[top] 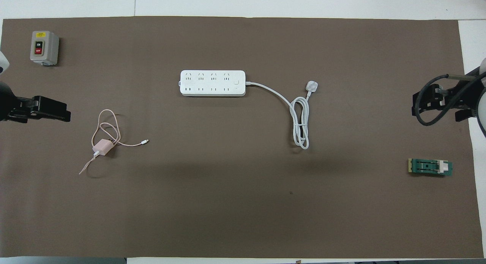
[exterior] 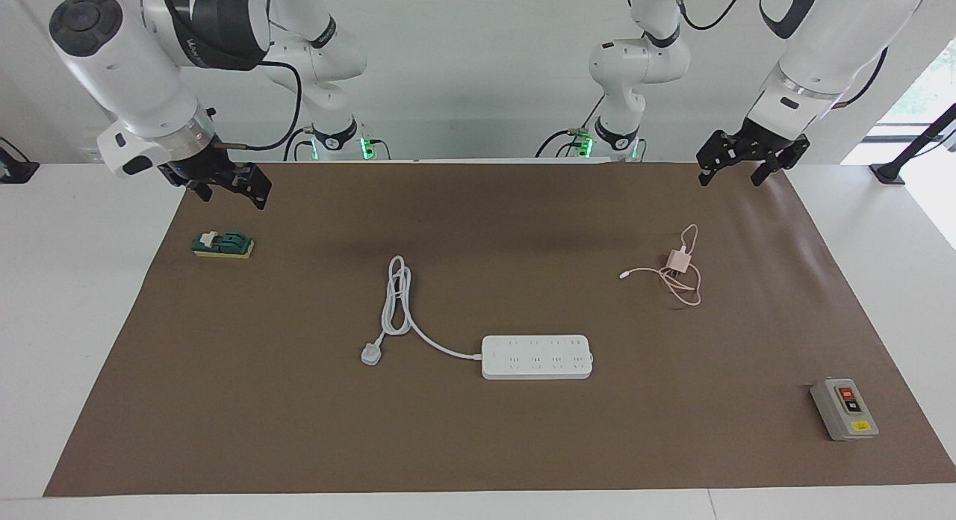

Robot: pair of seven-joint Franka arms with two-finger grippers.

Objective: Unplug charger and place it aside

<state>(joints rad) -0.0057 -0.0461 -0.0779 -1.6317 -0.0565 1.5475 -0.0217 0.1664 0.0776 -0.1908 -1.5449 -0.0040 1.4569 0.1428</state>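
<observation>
- The charger (exterior: 679, 261) lies on the worktop (exterior: 478, 445) toward the left arm's end, well apart from the power strip (exterior: 537, 356) and nearer the robots; no socket holds it.
- Its pink cable (exterior: 683, 287) loops loosely around it.
- Left tool (exterior: 750, 161) hangs raised over the mat's edge, fingers apart, empty.
- Right tool (exterior: 224, 185) waits above the green block (exterior: 223, 244); its fingers are open.
- To me, unplugging and setting aside both look done.

Grey switch box (top: 44, 47): "ON" on black button, "OFF" on red; yellow label unreadable.
</observation>
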